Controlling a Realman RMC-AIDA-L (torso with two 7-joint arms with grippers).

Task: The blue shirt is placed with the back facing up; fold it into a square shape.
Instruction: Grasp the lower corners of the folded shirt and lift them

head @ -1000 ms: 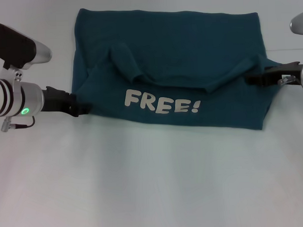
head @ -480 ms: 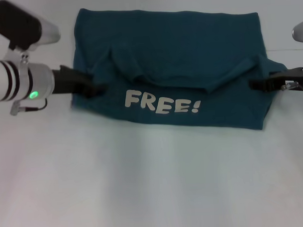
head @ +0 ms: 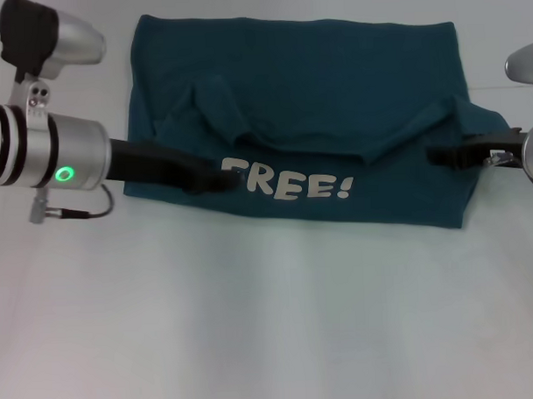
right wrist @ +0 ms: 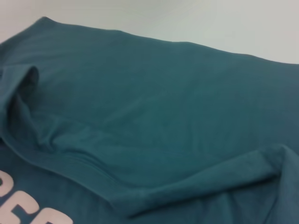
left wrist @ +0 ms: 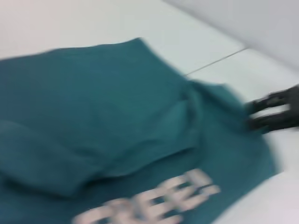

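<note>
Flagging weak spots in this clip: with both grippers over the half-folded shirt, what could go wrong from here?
1. The left gripper reaches over the blue shirt and covers the start of the "FREE!" lettering; it may drag and bunch the cloth there.
2. The right gripper sits at the opposite edge; uneven pulls could skew the fold.
3. The tucked sleeve is already rumpled, so the square may end up lumpy.

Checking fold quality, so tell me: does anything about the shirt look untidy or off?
Yes. The blue shirt is folded unevenly: both tucked sleeves bunch into raised ridges above the FREE! lettering, and the right edge bulges outward near the right gripper. The left gripper covers the "F".
</note>
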